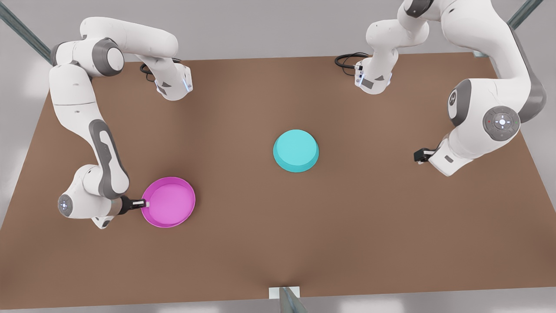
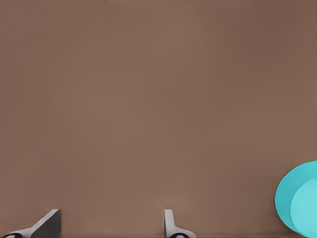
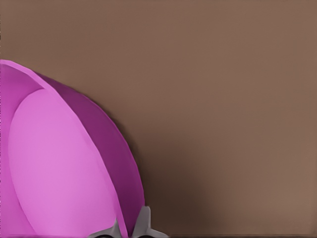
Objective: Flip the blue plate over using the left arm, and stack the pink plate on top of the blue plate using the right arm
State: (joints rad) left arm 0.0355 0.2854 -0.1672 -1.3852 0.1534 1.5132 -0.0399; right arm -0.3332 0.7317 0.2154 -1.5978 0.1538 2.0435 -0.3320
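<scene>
The blue plate [image 1: 296, 150] lies base up near the middle of the brown table [image 1: 347, 226]; its edge also shows in the left wrist view [image 2: 299, 198]. The pink plate [image 1: 171, 202] sits hollow side up at the front view's left. My right gripper [image 1: 145, 203] is shut on its rim, one finger inside and one outside [image 3: 130, 229]. Whether the pink plate [image 3: 64, 163] rests on the table or hangs just above it is unclear. My left gripper [image 1: 419, 155] waits open at the front view's right, well apart from the blue plate, its fingers spread wide [image 2: 109, 228].
Both arm bases stand at the table's far edge with black cables [image 1: 347, 59] beside them. A metal post [image 1: 286, 298] rises at the middle of the near edge. Bare table lies between the two plates.
</scene>
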